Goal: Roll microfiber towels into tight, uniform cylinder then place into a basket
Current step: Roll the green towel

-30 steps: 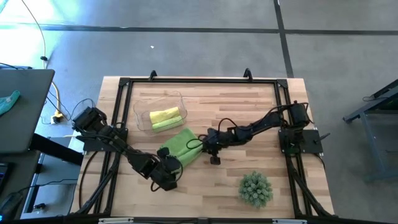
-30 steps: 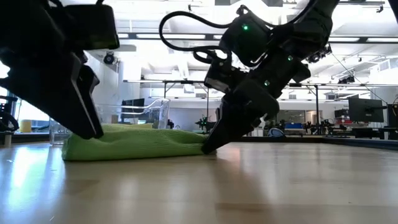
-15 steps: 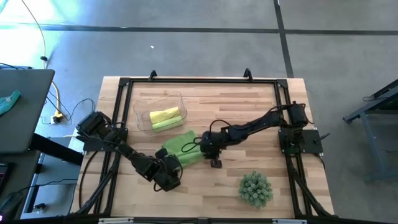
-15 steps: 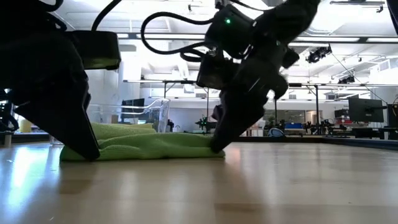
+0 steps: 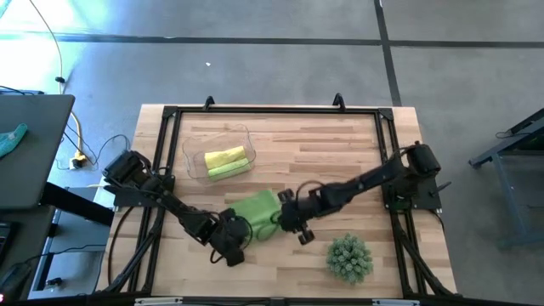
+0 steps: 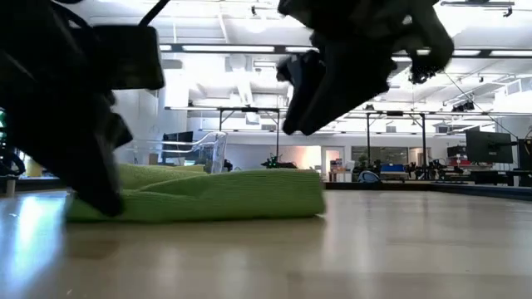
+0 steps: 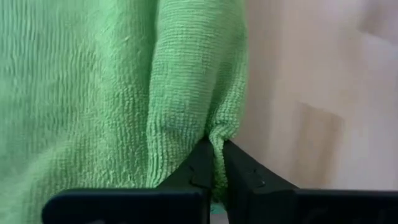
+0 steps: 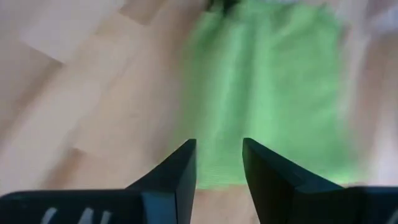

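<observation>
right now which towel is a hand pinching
The loose green towel lying on the table in front of the basket. The left hand is shut on its edge. The other two, one yellow and one green, sit rolled in the basket.

Towels: three in all
Green towels: two — one (image 5: pixel 255 208) flat on the bench, one (image 5: pixel 228 168) rolled in the basket
Yellow towels: one (image 5: pixel 225 156), rolled in the basket
Baskets: one (image 5: pixel 194 146), clear
Plants: one (image 5: pixel 349 257), spiky and green
Benches: one (image 5: pixel 340 161), wooden
Arms: two
Pincers: two — left pincer (image 7: pixel 213 171) pinched tight on the flat towel's edge, right pincer (image 8: pixel 217 165) with fingers apart above that towel
Teal cloths: one (image 5: pixel 10 138), on the dark side table
Side tables: one (image 5: pixel 38 153)
</observation>
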{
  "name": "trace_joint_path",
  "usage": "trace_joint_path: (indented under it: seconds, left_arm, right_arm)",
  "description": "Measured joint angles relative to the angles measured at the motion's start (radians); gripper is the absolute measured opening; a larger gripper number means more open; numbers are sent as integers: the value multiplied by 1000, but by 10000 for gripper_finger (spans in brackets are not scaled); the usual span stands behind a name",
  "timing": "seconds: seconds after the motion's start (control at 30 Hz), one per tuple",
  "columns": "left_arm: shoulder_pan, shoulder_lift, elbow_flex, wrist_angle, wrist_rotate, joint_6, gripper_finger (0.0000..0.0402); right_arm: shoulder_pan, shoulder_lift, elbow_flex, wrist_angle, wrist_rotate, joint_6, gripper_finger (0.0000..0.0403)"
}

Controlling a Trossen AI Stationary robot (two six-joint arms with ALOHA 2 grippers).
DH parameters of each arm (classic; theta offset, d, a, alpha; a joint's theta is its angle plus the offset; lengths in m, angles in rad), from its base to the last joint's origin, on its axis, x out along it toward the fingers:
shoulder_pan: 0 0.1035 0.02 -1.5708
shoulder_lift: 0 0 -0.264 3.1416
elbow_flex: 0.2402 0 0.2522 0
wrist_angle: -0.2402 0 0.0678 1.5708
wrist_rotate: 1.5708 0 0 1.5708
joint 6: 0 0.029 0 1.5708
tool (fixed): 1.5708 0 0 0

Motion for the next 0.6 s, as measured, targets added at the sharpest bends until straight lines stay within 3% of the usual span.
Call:
trace_joint_path:
  seconds: [0.1, 0.3, 0.43, 0.6]
  left_arm:
    - [2, -11, -56, 170, 97, 23, 4]
    - [-1, -15, -180, 451, 159, -80, 2]
    - [-1, -15, -214, 513, 158, -169, 2]
    - [-7, -16, -217, 520, 152, -213, 2]
  right_arm:
    - [58, 26, 0, 46, 115, -72, 123]
    - [121, 49, 0, 113, 108, -80, 123]
    - [125, 43, -6, 82, 103, -146, 123]
    - [45, 35, -129, 155, 30, -148, 123]
